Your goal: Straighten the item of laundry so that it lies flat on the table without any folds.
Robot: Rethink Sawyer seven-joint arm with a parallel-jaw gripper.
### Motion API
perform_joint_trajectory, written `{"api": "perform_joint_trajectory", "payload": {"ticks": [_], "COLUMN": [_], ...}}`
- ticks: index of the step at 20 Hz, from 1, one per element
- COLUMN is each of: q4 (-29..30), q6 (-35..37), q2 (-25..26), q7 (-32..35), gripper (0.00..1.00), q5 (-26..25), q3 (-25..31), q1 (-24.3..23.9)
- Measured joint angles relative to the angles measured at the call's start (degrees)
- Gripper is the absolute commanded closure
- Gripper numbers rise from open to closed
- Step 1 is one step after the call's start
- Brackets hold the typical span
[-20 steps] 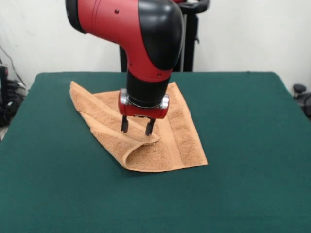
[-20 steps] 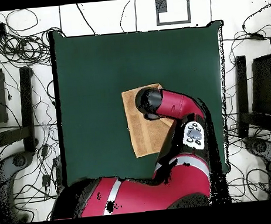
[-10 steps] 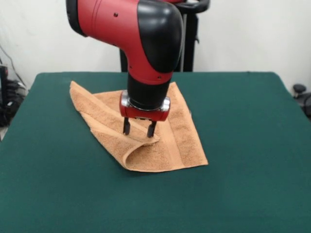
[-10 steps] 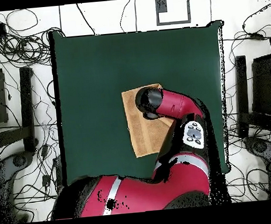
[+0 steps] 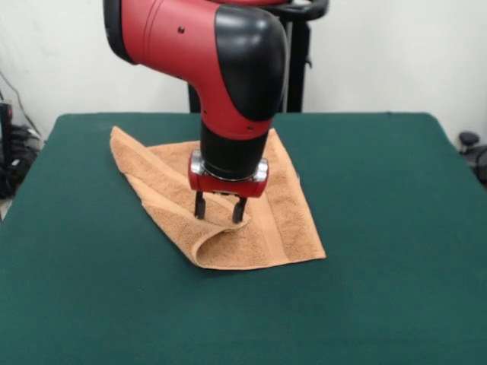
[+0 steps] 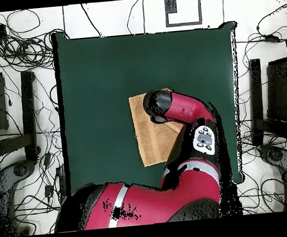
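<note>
A: Front view first: where does the towel point(image 5: 228, 201) lie?

B: On the green table point(image 5: 380, 228), left of the middle and toward the far side. It is not flat. One corner sticks out to the far left, and a big flap is folded over on a slant, so a doubled, rounded fold runs down to the near edge of the cloth.

A: And the right part?

B: That part lies in one layer, with a flat woven band running along it toward the near right corner.

A: What about the gripper point(image 5: 219, 211)?

B: It hangs straight down from the red and black arm point(image 5: 205, 68), right over the folded flap. The two dark fingers point(image 5: 200, 207) stand apart with a clear gap between them, and their tips are at the cloth's surface or just above it, close to the flap's edge. I cannot see whether they touch. Nothing is pinched between them.

A: Does the overhead view add anything?

B: Some. The towel point(image 6: 149, 138) shows as a tan patch near the middle of the table point(image 6: 105, 83), a little toward the robot's side. The arm point(image 6: 183, 110) covers its right portion, and the black wrist end sits over the cloth's upper right part. The fingers themselves are hidden under the wrist there.

A: Anything around the table?

B: Cables point(image 6: 21, 41) lie tangled on the floor beside it.
</note>
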Motion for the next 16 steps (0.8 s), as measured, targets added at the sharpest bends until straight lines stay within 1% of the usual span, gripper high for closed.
{"api": "perform_joint_trajectory", "payload": {"ticks": [16], "q4": [-0.3], "q6": [0.0], "q2": [0.0], "q7": [0.0], "gripper": [0.0], "q5": [0.5], "q3": [0.0], "q1": [0.4]}}
